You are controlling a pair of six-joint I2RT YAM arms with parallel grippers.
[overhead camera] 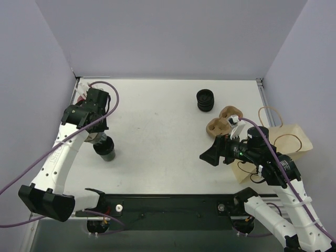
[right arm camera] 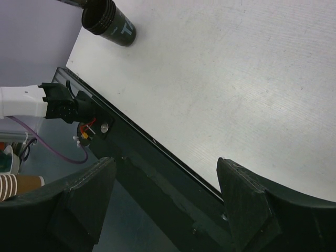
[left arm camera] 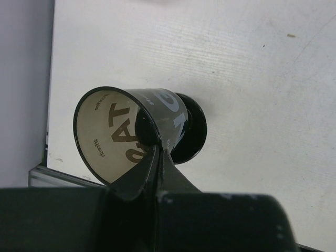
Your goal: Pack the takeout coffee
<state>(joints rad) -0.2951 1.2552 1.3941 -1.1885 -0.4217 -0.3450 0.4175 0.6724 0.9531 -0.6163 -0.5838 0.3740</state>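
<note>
So, left fingers (left arm camera: pixel 155 176) clamped on tilted takeout coffee (left arm camera: pixel 167 105), right fingers (right arm camera: pixel 247 202) spread, empty.

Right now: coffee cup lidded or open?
Open at the gripped end: left wrist view looks into the inside of the coffee cup, one finger of the left gripper in it. Far end: cannot tell.

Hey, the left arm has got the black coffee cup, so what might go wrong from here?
1. The left pincer pinches only the edge of the coffee cup, which is tilted; it may pivot or slip.
2. The paper bag stands upright beneath the right arm, and the right pincer is open and empty, so nothing holds its mouth open.
3. The cardboard cup carrier beside the bag could get knocked.
</note>
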